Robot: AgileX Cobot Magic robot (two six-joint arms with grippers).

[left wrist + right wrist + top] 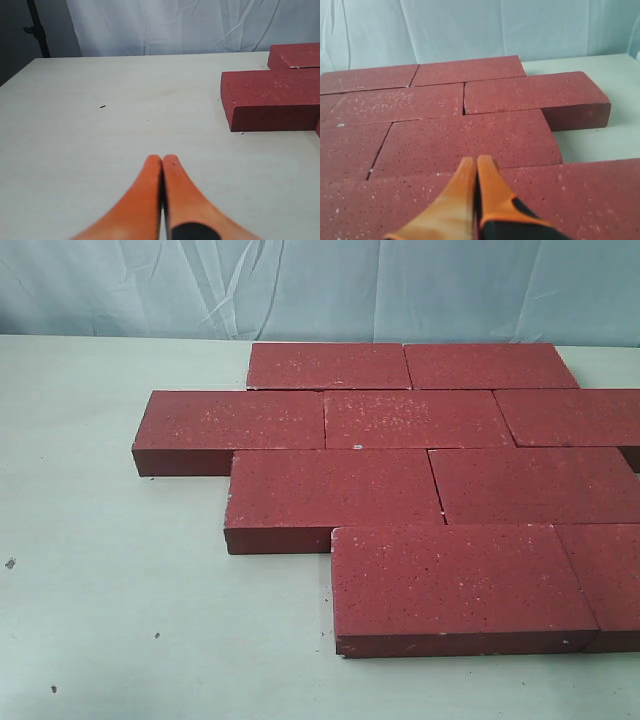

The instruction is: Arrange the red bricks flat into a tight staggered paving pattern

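On the exterior view I see the pale surface (120, 620) carrying the red bricks (400, 490), flat in four staggered rows across the centre and right of the frame. Only my wrist views show the left end effector (161, 160), clenched empty over bare surface, and the right end effector (476, 161), clenched empty over the bricks.

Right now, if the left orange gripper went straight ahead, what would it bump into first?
Probably nothing nearby: the left gripper points across the pale tabletop, with the dark-red rectangular paving bricks off to one side. Past the far edge hangs a white cloth backdrop, though depth is unclear.
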